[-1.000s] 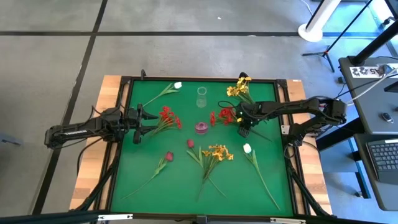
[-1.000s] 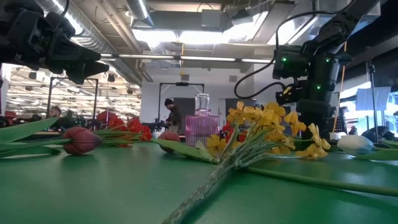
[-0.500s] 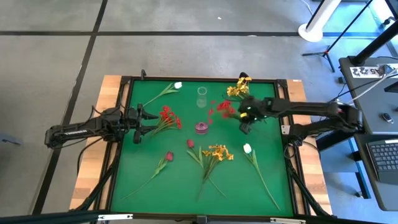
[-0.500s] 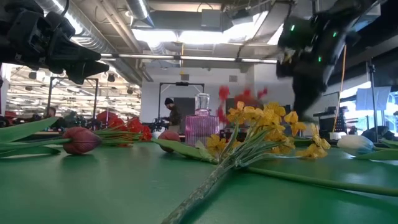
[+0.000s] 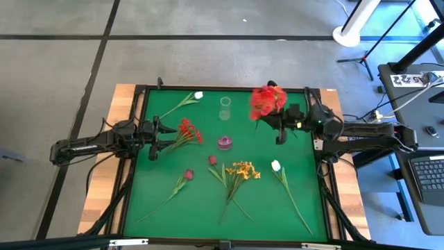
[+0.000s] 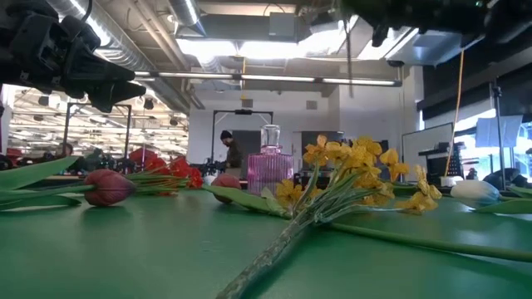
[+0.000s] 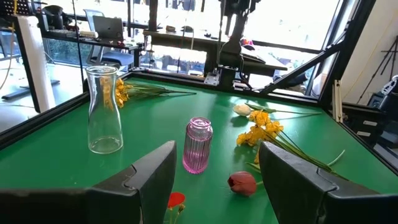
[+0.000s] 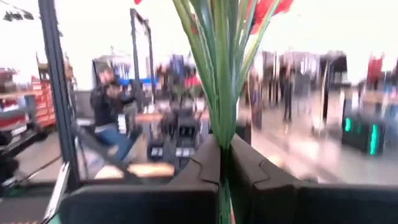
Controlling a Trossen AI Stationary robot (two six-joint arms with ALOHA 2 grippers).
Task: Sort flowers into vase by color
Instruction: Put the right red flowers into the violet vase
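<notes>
In the high view my right gripper is shut on a red blossom cluster flower, raised high over the mat's far right part. My left gripper is open and hovers near the mat's left edge, just left of another red cluster flower lying on the mat. A clear glass vase and a short pink vase stand mid-mat. White buds, dark red buds and a yellow cluster lie flat. My right gripper pinches the red flower's bundled green stems between its two fingers. The stems run up out of the fingers, with the red blossoms beyond them. The flower is lifted clear of the mat.
The left wrist view shows the clear vase, the pink vase, a dark red bud, a yellow cluster and a white bud ahead. A raised black frame borders the mat. A second yellow cluster lies by the far edge.
My right gripper has risen off the mat with the red flower and moved toward the far edge. The flower, which lay beside the pink vase, is now lifted clear with its blossoms raised high. The left arm has kept still.
</notes>
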